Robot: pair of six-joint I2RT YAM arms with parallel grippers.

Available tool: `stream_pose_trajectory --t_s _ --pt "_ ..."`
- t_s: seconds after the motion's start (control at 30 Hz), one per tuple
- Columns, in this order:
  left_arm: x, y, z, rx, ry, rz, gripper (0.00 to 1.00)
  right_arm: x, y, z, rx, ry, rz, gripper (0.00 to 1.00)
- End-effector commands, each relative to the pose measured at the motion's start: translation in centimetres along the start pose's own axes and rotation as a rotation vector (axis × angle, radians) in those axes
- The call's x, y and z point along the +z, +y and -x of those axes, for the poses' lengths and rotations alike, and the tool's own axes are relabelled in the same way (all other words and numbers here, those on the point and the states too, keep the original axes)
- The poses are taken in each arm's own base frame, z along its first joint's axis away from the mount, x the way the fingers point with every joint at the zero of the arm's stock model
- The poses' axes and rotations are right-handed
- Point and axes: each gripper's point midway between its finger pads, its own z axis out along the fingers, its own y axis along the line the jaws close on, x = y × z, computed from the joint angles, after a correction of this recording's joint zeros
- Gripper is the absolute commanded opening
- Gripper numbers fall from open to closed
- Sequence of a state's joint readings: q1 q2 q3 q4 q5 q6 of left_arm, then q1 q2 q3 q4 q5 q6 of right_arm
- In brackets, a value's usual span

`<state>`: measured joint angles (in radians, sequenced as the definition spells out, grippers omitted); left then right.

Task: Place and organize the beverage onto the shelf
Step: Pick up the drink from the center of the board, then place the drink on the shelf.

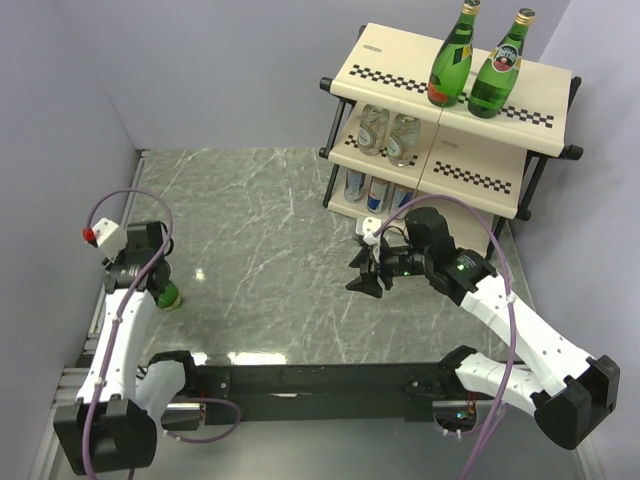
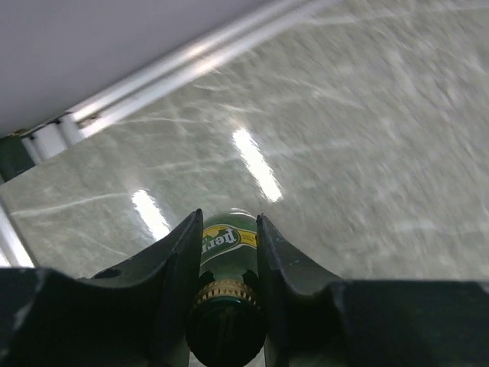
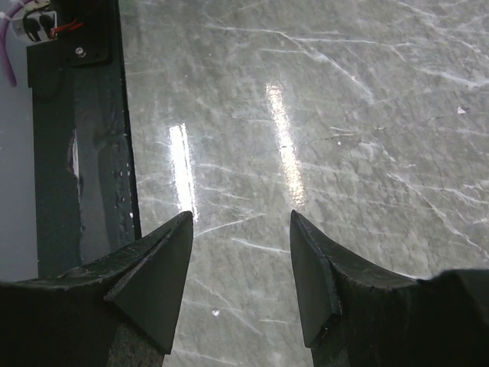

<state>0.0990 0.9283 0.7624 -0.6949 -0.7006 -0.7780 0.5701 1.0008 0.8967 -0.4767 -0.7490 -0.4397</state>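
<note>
Overhead, the cream three-tier shelf (image 1: 400, 65) holds two green glass bottles (image 1: 452, 60) above clear bottles (image 1: 388, 132); the wrist view shows left gripper (image 2: 228, 223) clamping a yellow-labelled green bottle (image 2: 228, 240); right gripper (image 3: 241, 223) parted, empty

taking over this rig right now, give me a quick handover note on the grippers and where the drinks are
Left gripper: shut on the neck of a green bottle, at the near left of the table.
Right gripper: open and empty, above the table in front of the shelf.
Done: two green bottles on the top tier, two clear bottles on the middle tier, cans on the bottom tier.
Left: carry the held bottle to the shelf, probably the top tier beside the other green ones.
</note>
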Motion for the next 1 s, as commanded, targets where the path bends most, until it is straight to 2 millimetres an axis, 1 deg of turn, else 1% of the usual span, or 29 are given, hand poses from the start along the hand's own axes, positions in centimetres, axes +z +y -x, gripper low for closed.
stream_pose_trajectory --t_s 0.0,0.03,0.07,0.1,0.13,0.17,0.2,0.23,0.27,0.3,0.33,0.37,0.4,0.47,0.5,0.53,0.57,0.6,0.63,0.67,0.7,0.73,0.77,0.8,0.83,0.87,0.9,0.93,0.97 --pt "-2.6 -4.3 3.4 0.000 -0.082 -0.282 0.00 -0.3 -0.2 1.6 -0.044 -0.030 -0.011 0.61" --pt "-3.4 -5.2 3.8 0.020 -0.091 -0.352 0.00 -0.3 -0.2 1.4 -0.041 -0.026 -0.010 0.61" --pt "-5.0 -6.7 3.6 0.070 -0.079 -0.492 0.00 -0.3 -0.3 1.4 -0.041 -0.024 -0.011 0.61" --pt "-6.1 -7.9 4.3 0.077 -0.098 -0.573 0.00 -0.2 -0.2 1.3 -0.047 -0.022 -0.003 0.61" --pt "-7.0 -8.6 4.4 0.084 -0.092 -0.625 0.00 -0.1 -0.1 1.2 -0.049 -0.021 0.004 0.61" --pt "-8.4 -9.8 4.0 0.105 -0.064 -0.727 0.00 0.1 -0.1 1.1 -0.052 -0.025 0.013 0.61" --pt "-9.1 -10.2 4.1 0.120 -0.067 -0.767 0.00 0.2 0.1 0.7 -0.053 -0.023 0.022 0.61" --pt "-10.2 -11.0 4.4 0.131 -0.070 -0.830 0.00 0.4 0.3 0.5 -0.063 -0.027 0.035 0.61" --pt "-11.0 -11.6 4.4 0.142 -0.071 -0.879 0.00 0.5 0.2 0.7 -0.079 -0.040 0.033 0.62" --pt "-12.6 -12.6 3.6 0.166 -0.044 -0.980 0.00 0.6 0.4 0.1 -0.082 -0.041 0.041 0.63" --pt "-13.7 -13.4 3.7 0.173 -0.056 -1.044 0.00 0.8 0.4 0.3 -0.104 -0.061 0.045 0.63" --pt "-14.5 -13.8 3.6 0.182 -0.059 -1.091 0.00 1.0 0.6 -0.3 -0.107 -0.062 0.051 0.64" --pt "-16.1 -14.6 3.0 0.205 -0.043 -1.162 0.00 0.9 0.7 -0.2 -0.121 -0.076 0.051 0.65" --pt "-17.8 -15.7 3.0 0.226 -0.058 -1.229 0.00 1.1 0.6 0.2 -0.150 -0.110 0.042 0.69" --pt "-18.5 -16.2 2.8 0.240 -0.062 -1.254 0.00 1.1 0.9 -0.1 -0.151 -0.117 0.044 0.71" --pt "-20.3 -17.0 2.4 0.261 -0.062 -1.309 0.00 1.2 0.6 0.3 -0.172 -0.141 0.032 0.73" --pt "-21.3 -17.5 2.4 0.265 -0.069 -1.337 0.00 1.3 0.6 0.4 -0.176 -0.152 0.025 0.75" --pt "-23.0 -18.3 1.9 0.287 -0.051 -1.385 0.00 1.6 0.7 0.0 -0.162 -0.158 0.023 0.76" --pt "-23.6 -18.8 1.8 0.290 -0.046 -1.398 0.00 1.7 0.7 0.1 -0.161 -0.169 0.015 0.77" --pt "-24.3 -19.2 1.7 0.294 -0.036 -1.413 0.00 1.8 0.2 1.2 -0.186 -0.212 -0.009 0.78" --pt "-25.7 -20.1 1.2 0.302 -0.007 -1.443 0.00 2.0 -0.2 1.0 -0.154 -0.218 -0.044 0.79" --pt "-26.1 -20.6 1.1 0.302 0.008 -1.447 0.00 2.1 -0.4 2.4 -0.186 -0.273 -0.070 0.82" --pt "-26.7 -21.0 0.8 0.303 0.027 -1.458 0.00 2.3 -0.6 2.4 -0.181 -0.290 -0.090 0.83" --pt "-27.8 -21.8 0.3 0.303 0.066 -1.478 0.00 2.2 -0.8 2.9 -0.176 -0.315 -0.120 0.84" --pt "-28.1 -22.2 0.1 0.298 0.081 -1.479 0.00 2.1 -0.6 4.4 -0.219 -0.375 -0.128 0.86" --pt "-28.3 -22.9 -0.5 0.289 0.117 -1.474 0.00 2.1 -0.6 4.3 -0.225 -0.394 -0.140 0.87" --pt "-29.5 -23.3 -0.6 0.287 0.126 -1.495 0.00 1.9 -1.1 4.9 -0.203 -0.426 -0.180 0.89" --pt "-29.7 -23.6 -0.8 0.285 0.132 -1.491 0.00 1.5 -1.3 6.5 -0.220 -0.490 -0.204 0.91" --pt "-29.6 -24.2 -1.2 0.285 0.141 -1.471 0.00 1.4 -1.6 7.0 -0.202 -0.507 -0.214 0.92"
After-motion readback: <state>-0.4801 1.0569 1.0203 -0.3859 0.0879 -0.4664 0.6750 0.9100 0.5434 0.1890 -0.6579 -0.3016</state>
